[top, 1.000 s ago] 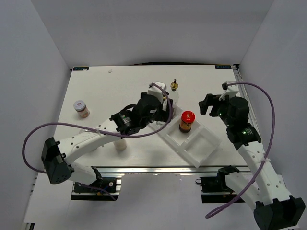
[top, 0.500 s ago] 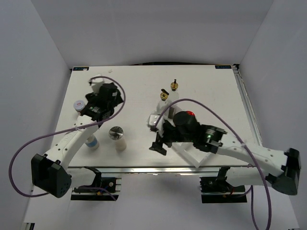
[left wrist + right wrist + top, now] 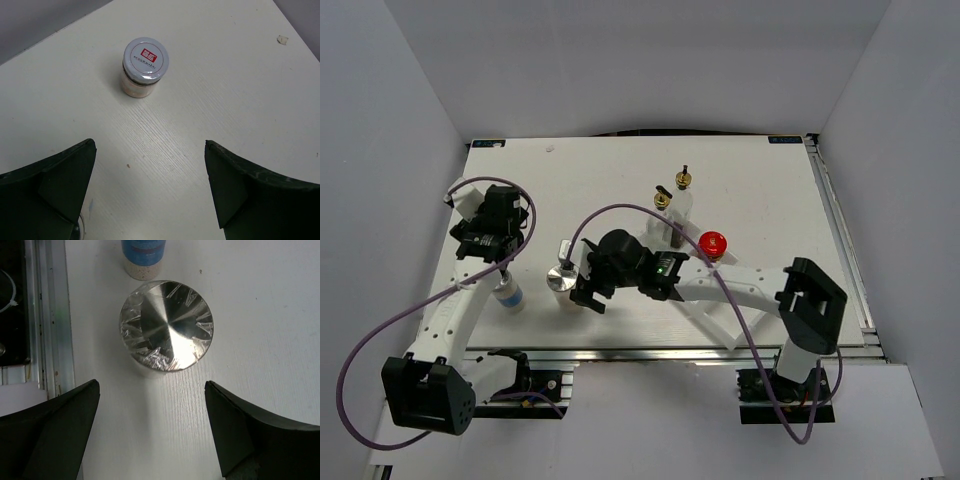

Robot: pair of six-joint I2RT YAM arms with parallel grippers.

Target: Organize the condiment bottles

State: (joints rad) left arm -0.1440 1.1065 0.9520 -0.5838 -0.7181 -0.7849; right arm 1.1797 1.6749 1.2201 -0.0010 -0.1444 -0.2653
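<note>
- Left gripper (image 3: 149, 150): fingers spread wide and holding nothing, with bare bench (image 3: 770, 200) between them.
- Pale-lidded jar (image 3: 146, 57): stands upright on the bench ahead of the left gripper's fingertips, clear of both and roughly on the midline between them. Its lid bears a small red label. In the top view the left wrist covers it, at the bench's left side.
- Right gripper (image 3: 151, 387): fingers also spread wide and empty. The right arm reaches across the bench to the left half.
- Shaker (image 3: 166, 326): upright near the front edge, its silver cap wrapped in crinkled clear film. It sits just ahead of the right gripper's open fingers, touching neither.
- Blue-labelled bottle (image 3: 143, 252): just beyond the shaker in the right wrist view. In the top view it stands to the shaker's left, near the left arm's forearm.
- Two gold-spouted bottles (image 3: 684, 190) (image 3: 665, 208): upright and close together, at mid-bench towards the back.
- Red-lidded jar (image 3: 712, 244): upright to the right of the spouted bottles, just beside the right arm's forearm.
- Tray (image 3: 720, 322): mostly hidden under the right arm. Only its front corner and its back-left end show, so I cannot tell which compartment the red-lidded jar is in.
</note>
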